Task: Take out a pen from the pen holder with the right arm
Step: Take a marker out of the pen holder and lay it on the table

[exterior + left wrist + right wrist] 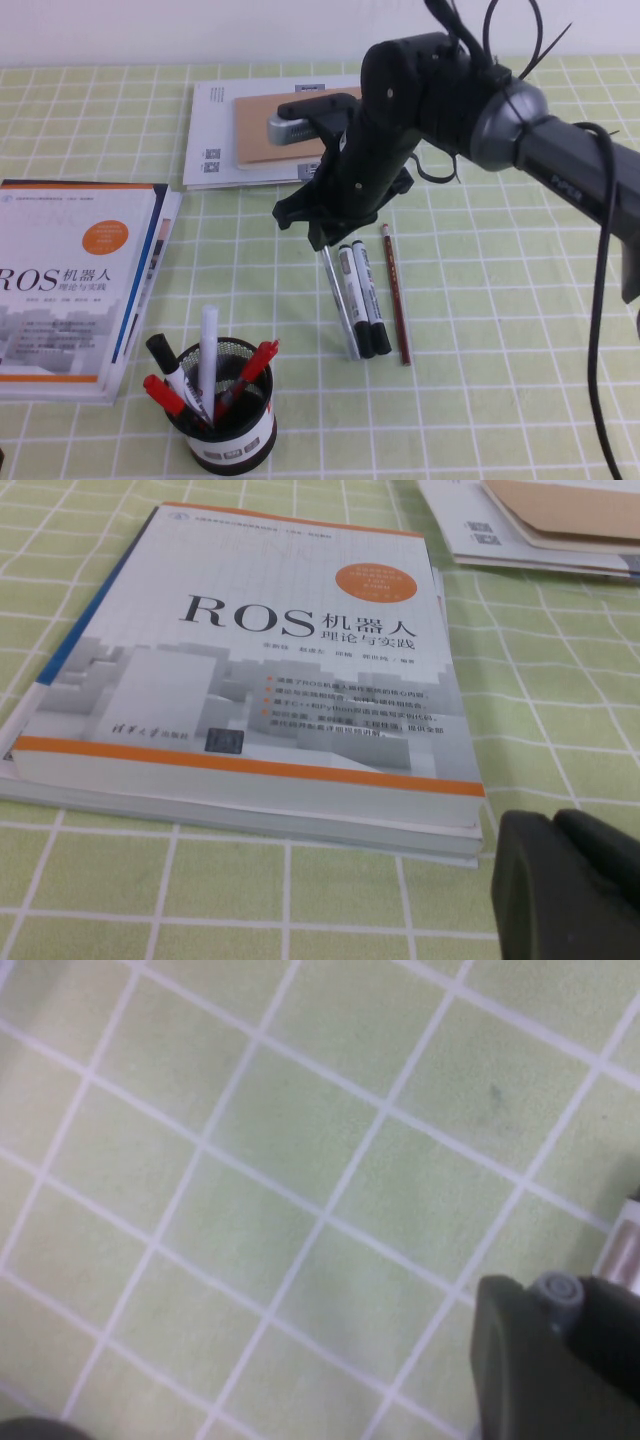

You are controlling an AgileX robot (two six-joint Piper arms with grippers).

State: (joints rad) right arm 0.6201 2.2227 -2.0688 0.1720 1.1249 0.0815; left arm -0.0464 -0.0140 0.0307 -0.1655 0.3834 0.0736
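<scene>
Right hand (325, 238): is hanging low over the desk (500, 400), tip pointing down. I cannot tell whether it is clenched or released.
Silver pen (340, 305): is lying with its far end right at the hand's tip and running from there toward the robot. It cannot be made out whether the hand is gripping it or only meeting it.
Beside it: two black markers (356, 298) and a pencil (395, 294) are lying in a row just to the right of the hand's tip.
Pen holder (235, 440): is standing well apart from the hand, nearer the robot and to its left, and is carrying several red, black and white markers (208, 345) upright.
Left hand (565, 890): is resting low beside the ROS book (300, 650). I cannot tell its state, and it is probably parked.
Step in hand: the hand is likely working at the laid-out row, not at the holder.
Next move: if a pen is being set down, it is calling for a clean let-go and a straight lift. Otherwise it is calling for a swing back over the holder.
</scene>
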